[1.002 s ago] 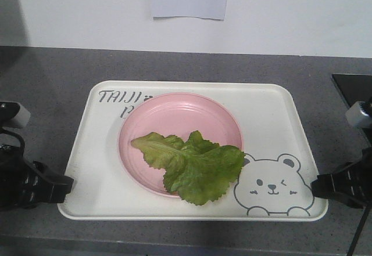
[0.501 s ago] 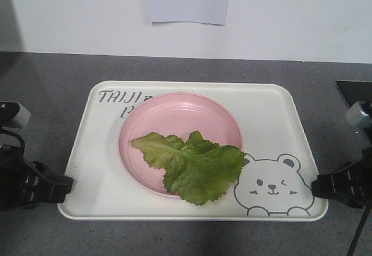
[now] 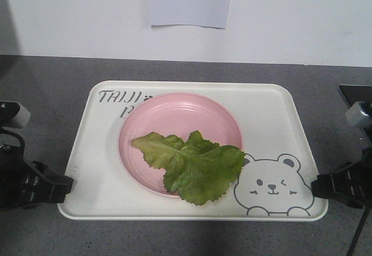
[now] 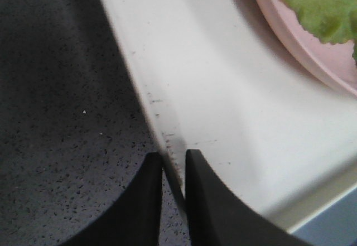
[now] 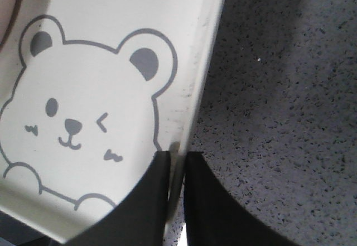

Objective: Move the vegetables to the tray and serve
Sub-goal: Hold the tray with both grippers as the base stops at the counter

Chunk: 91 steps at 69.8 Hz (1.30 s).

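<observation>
The green lettuce leaf (image 3: pixel 192 166) lies on the round pink plate (image 3: pixel 174 116), hanging over its front right rim. The plate sits on the cream tray (image 3: pixel 267 111) with "TAIJI" lettering and a bear drawing. My left gripper (image 3: pixel 67 183) is shut on the tray's left rim near the front corner. The left wrist view shows the jaws (image 4: pixel 174 159) pinching the rim (image 4: pixel 162 117), with the plate (image 4: pixel 312 51) and the leaf (image 4: pixel 323 3) at top right. My right gripper (image 3: pixel 314 186) is shut on the right rim beside the bear (image 5: pixel 83 106). The right wrist view shows its jaws (image 5: pixel 177 158) pinching that rim.
The tray is over a grey speckled counter (image 3: pixel 52 87). A white wall with a paper sheet (image 3: pixel 189 0) stands behind. A black flat object (image 3: pixel 357 93) sits at the counter's right edge.
The wall, the paper and the black object have slid slightly down in the view. The tray, plate, leaf and both grippers keep the same places in the frame.
</observation>
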### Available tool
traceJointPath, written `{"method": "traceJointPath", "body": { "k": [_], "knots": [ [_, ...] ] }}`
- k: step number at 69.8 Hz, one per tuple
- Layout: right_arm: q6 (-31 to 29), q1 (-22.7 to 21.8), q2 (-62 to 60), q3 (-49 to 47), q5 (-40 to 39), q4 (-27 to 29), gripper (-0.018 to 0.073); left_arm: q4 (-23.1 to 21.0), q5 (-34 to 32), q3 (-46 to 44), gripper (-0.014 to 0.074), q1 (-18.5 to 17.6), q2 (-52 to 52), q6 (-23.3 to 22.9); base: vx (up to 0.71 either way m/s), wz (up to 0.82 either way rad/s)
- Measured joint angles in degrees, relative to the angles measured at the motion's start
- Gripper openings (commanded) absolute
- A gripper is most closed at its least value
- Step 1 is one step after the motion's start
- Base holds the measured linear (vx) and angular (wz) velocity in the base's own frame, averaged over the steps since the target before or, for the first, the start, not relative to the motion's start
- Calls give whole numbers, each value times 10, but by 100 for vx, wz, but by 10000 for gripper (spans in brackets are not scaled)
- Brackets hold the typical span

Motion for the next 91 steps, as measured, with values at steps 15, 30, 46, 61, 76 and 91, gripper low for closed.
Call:
{"method": "traceJointPath", "body": {
  "k": [15,30,46,61,76,91],
  "knots": [
    [0,0,0,0,0,0,-3,0,0,0,-6,0,0,0,0,0],
    [0,0,0,0,0,0,-3,0,0,0,-6,0,0,0,0,0],
    [0,0,0,0,0,0,-3,0,0,0,-6,0,0,0,0,0],
    [0,0,0,0,0,0,-3,0,0,0,-6,0,0,0,0,0],
    [0,0,0,0,0,0,-3,0,0,0,-6,0,0,0,0,0],
    [0,0,0,0,0,0,-3,0,0,0,-6,0,0,0,0,0]
  ]
}}
